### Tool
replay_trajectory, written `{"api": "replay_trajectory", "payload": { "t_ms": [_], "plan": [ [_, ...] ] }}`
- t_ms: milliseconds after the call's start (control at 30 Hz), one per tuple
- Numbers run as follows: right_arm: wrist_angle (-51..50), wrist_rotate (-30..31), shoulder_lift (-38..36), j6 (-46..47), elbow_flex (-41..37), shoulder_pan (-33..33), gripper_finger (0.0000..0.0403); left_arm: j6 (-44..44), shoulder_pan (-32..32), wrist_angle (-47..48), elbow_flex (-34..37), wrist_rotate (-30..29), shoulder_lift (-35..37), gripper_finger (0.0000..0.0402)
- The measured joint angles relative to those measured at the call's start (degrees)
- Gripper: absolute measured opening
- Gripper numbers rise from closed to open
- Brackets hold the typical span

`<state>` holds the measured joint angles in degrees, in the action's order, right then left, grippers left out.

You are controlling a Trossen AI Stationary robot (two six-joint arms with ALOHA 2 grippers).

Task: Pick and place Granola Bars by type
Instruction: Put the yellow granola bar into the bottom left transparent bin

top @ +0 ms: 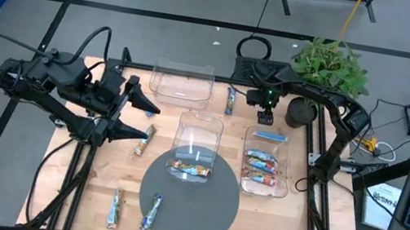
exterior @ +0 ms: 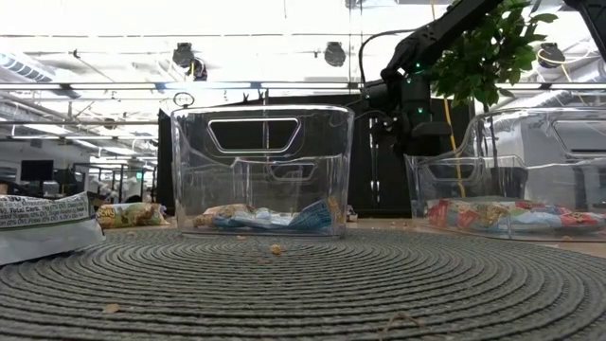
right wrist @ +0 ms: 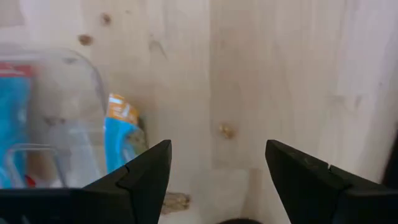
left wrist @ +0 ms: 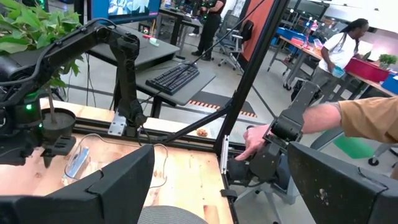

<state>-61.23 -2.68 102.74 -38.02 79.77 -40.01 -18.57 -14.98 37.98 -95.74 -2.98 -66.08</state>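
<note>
Granola bars lie loose on the wooden table: one at the far side [top: 230,100], one near my left gripper [top: 144,140], and two at the near left [top: 116,208] [top: 150,212]. More bars lie in the middle clear bin [top: 188,168] and in the right clear bin [top: 263,167]. My right gripper [top: 266,112] points down, open, over bare wood beside the right bin's far end; its wrist view [right wrist: 217,177] shows an orange-and-blue bar [right wrist: 121,130] by the bin's rounded corner. My left gripper [top: 134,116] hangs open, raised over the table's left side.
An empty clear bin [top: 181,82] stands at the far side. A round grey mat [top: 189,203] lies under the middle bin's near end. A potted plant [top: 329,69] stands at the far right corner. A person's hand [left wrist: 254,144] reaches in at the table's edge.
</note>
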Motion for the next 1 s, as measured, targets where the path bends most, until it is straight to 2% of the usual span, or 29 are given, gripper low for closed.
{"api": "replay_trajectory", "payload": {
  "t_ms": [233,333,600,1000],
  "plan": [
    [-0.48,-0.91,0.00,0.65,0.00,0.03,0.0251,-1.07,0.00,-0.01,0.00,0.18,0.00,0.0367],
    [-0.31,-3.56,0.10,1.33,-0.48,0.12,0.0251,-1.09,0.00,-0.02,0.00,1.18,0.00,0.0367],
    [0.12,-1.65,0.26,1.36,-5.00,2.10,0.0251,-1.11,0.00,-0.04,0.00,1.46,0.00,0.0367],
    [3.62,-3.10,0.00,0.89,-9.04,2.16,0.0251,-0.70,0.00,-0.09,0.00,1.44,0.00,0.0367]
  ]
}}
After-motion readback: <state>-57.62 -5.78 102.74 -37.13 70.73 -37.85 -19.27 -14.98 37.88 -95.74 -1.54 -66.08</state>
